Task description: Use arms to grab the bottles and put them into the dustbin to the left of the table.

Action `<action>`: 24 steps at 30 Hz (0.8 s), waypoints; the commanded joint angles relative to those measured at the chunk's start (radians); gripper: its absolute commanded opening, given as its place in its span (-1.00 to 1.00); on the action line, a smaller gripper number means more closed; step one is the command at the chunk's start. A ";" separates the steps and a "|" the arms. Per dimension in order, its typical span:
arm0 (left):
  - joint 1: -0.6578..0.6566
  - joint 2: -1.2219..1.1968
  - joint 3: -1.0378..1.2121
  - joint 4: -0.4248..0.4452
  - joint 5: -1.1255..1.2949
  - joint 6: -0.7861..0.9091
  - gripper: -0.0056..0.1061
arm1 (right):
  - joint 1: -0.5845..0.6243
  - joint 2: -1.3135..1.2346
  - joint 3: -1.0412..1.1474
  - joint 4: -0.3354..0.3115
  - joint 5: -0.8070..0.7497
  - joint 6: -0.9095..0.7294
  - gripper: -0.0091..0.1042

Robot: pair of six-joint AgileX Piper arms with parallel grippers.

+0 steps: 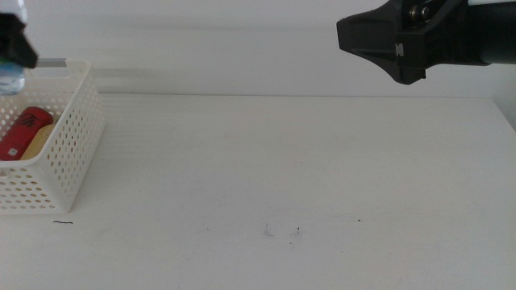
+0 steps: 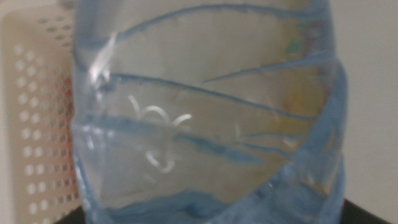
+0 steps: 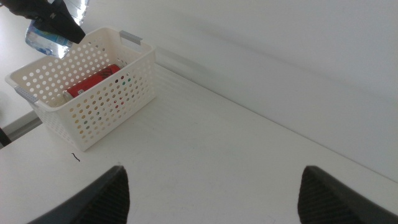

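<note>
My left gripper is at the far left edge, above the white dustbin, and is shut on the clear water bottle. That bottle fills the left wrist view, with the dustbin's perforated wall behind it. The red can and the yellow-liquid bottle lie inside the dustbin. My right gripper hangs high at the back right, open and empty. The right wrist view shows the dustbin, the can and the held bottle from afar.
The white table carries only a few dark specks near the front and a short dark mark in front of the dustbin. A white wall stands behind the table.
</note>
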 commanded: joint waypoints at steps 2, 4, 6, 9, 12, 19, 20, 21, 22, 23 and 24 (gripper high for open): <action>0.059 0.057 -0.034 -0.038 -0.014 0.037 -0.93 | -0.001 -0.006 -0.003 -0.008 -0.006 0.001 0.64; 0.078 0.094 -0.033 -0.051 -0.019 0.039 -0.93 | -0.001 -0.006 -0.003 -0.008 -0.006 0.001 0.64; 0.084 0.138 -0.033 -0.044 -0.038 0.039 -0.93 | -0.001 -0.006 -0.003 -0.008 -0.006 0.001 0.64; 0.084 0.200 -0.033 -0.008 -0.075 0.039 -0.93 | -0.001 -0.006 -0.003 -0.008 -0.006 0.001 0.64; 0.084 0.258 -0.033 0.004 -0.100 0.039 -0.86 | -0.001 -0.006 -0.003 -0.008 -0.006 0.001 0.64; 0.084 0.319 -0.034 0.015 -0.106 0.039 -0.14 | -0.001 -0.006 -0.003 -0.008 -0.006 0.001 0.64; 0.084 0.319 -0.034 0.019 -0.106 0.035 0.02 | -0.001 -0.006 -0.003 -0.008 -0.006 0.001 0.64; 0.084 0.319 -0.034 0.019 -0.114 0.035 0.19 | -0.001 -0.006 -0.003 -0.008 -0.006 0.001 0.64; 0.084 0.319 -0.034 0.019 -0.116 0.035 0.32 | -0.001 -0.006 -0.003 -0.008 -0.006 0.001 0.64; 0.084 0.319 -0.036 0.021 -0.116 0.035 0.50 | -0.001 -0.006 -0.003 -0.008 -0.006 0.001 0.64; 0.082 0.319 -0.036 0.021 -0.110 0.035 0.66 | -0.001 -0.006 -0.003 -0.008 -0.006 0.001 0.64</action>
